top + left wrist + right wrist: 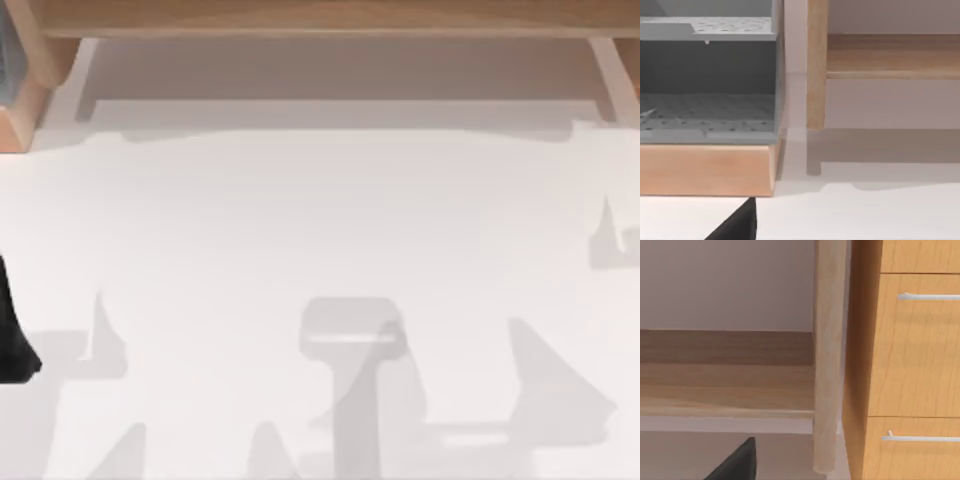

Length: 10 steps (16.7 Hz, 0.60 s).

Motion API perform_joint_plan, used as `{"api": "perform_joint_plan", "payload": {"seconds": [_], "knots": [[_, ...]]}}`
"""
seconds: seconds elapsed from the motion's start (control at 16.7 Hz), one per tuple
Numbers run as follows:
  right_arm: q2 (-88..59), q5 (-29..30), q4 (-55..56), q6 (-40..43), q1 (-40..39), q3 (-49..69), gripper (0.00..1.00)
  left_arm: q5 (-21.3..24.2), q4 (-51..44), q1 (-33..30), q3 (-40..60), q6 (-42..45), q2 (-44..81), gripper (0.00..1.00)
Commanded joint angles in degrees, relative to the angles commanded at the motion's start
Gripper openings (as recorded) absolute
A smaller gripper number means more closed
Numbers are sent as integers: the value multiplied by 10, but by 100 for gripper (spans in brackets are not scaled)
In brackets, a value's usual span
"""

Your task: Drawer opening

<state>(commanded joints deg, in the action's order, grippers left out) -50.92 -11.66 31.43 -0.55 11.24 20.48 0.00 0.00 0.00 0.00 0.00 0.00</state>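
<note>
top view first: white table (320,250) with a long wooden shelf (330,18) running along its far edge, and grey shadows of the arms across the near half. my left arm (12,335) is a dark shape poking in at the table's left edge, sitting low over the surface. at the far left corner there's a wooden box (22,95) with a grey inside.

the left wrist view looks right at that box: grey open compartments (707,85) stacked one over the other on a thick wooden base (705,170), with dotted grey floors. just beside it stands a wooden post (816,65), and the shelf carries on past the post. the left gripper (737,225) is only a black tip at the frame edge, near the base and apart from it. honestly can't tell if it's wide or narrow.

now the actual task thing. the right wrist view has the drawer cabinet (862,365), light orange wood, right beside another wooden post (829,355), on the side away from the shelf. the middle drawer (915,355) has a silver handle (927,297) near its top edge, and the lower drawer (912,457) has its own silver handle (920,438). both fronts sit flush with the cabinet, so they look closed. the right gripper (737,462) is again just a black tip, well apart from the handles and holding nothing i can see. can't tell wide or narrow there either.
</note>
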Motion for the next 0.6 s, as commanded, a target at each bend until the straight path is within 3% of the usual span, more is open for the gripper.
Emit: {"api": "perform_joint_plan", "payload": {"seconds": [0.3,0.6], "knots": [[-157,-31,92,-3,39,59,100,0,0,0,0,0,0,100],[-200,-39,118,-4,49,75,100,0,0,0,0,0,0,100]]}}
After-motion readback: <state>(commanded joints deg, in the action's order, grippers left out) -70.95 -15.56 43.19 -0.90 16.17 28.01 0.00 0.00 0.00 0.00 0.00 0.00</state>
